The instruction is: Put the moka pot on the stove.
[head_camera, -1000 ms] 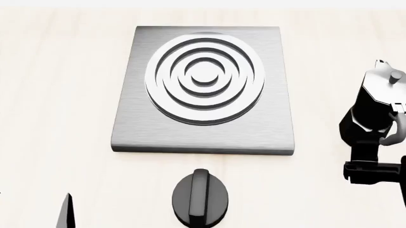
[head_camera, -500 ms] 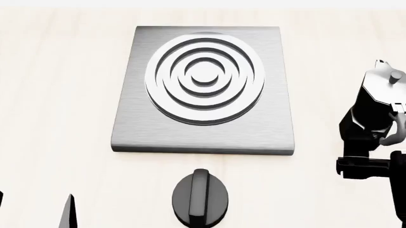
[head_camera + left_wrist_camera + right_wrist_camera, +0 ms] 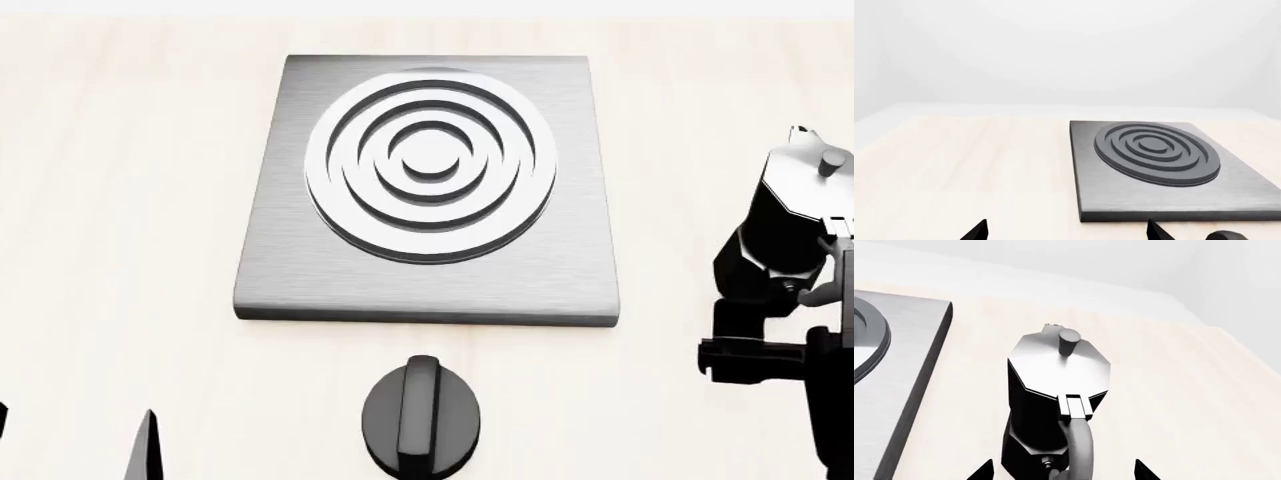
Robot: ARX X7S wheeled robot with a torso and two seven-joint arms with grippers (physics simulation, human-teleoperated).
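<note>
I see my right gripper's (image 3: 1062,471) spread fingers flanking the black faceted silver-lidded moka pot's (image 3: 1054,390) handle; left gripper's (image 3: 1067,231) fingers spread too.

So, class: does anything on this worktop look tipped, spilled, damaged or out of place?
Nothing stands out. The moka pot stands upright on the wood, lid shut, beside the stove and apart from it. The stove lies flat, nothing on it, with the dial knob in front.
</note>
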